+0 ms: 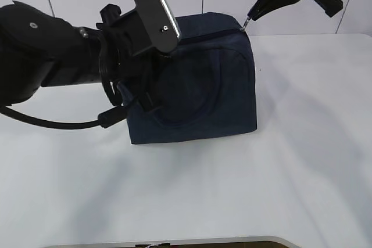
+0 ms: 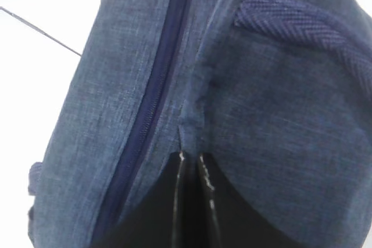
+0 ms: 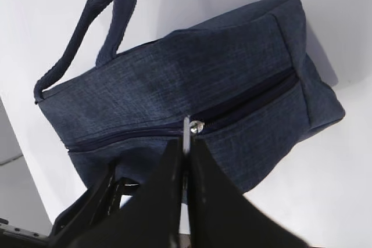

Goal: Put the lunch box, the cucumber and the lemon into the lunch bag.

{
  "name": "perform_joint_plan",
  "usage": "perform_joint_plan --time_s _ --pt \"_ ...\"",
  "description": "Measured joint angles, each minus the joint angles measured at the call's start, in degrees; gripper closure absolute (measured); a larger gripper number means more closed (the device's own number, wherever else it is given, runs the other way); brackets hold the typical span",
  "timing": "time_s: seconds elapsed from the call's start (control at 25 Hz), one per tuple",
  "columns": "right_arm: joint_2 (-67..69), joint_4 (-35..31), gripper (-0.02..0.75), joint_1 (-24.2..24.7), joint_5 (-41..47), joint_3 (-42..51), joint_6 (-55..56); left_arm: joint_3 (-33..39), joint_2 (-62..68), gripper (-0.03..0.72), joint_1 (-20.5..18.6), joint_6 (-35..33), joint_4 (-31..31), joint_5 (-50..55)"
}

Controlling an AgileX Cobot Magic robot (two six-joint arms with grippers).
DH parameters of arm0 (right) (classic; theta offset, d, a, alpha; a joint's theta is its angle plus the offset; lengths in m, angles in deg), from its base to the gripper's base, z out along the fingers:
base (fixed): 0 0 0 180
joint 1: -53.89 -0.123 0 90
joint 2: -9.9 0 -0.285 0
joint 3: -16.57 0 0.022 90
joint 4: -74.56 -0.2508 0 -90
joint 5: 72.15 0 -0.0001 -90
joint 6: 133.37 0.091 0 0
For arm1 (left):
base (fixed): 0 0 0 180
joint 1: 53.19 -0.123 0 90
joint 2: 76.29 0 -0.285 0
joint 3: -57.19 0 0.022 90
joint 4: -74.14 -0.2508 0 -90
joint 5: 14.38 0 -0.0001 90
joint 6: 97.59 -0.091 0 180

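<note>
The lunch bag [image 1: 203, 79] is a boxy dark navy fabric bag standing upright toward the far edge of the white tabletop [image 1: 302, 161], near its middle. Its top zipper [image 3: 244, 105] runs the length of the bag and looks closed, with a silver pull [image 3: 192, 127] at one end. A loop handle [image 3: 87, 33] lies against its side.
</note>
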Motion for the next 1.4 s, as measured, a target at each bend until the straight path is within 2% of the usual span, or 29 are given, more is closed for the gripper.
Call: perform_joint_plan --time_s 0.48,1.16,1.4 --pt "0.00 -0.57 0.733 0.10 0.00 0.00 1.98 0.00 0.00 0.697 0.00 -0.10 2.64 -2.23" --pt "0.46 2.71 0.733 0.29 0.00 0.00 0.15 0.25 0.00 0.697 0.22 -0.10 5.73 -7.79" --pt "0.73 3.46 0.733 0.33 0.00 0.00 -1.53 0.25 0.00 0.697 0.22 -3.68 9.64 -9.20"
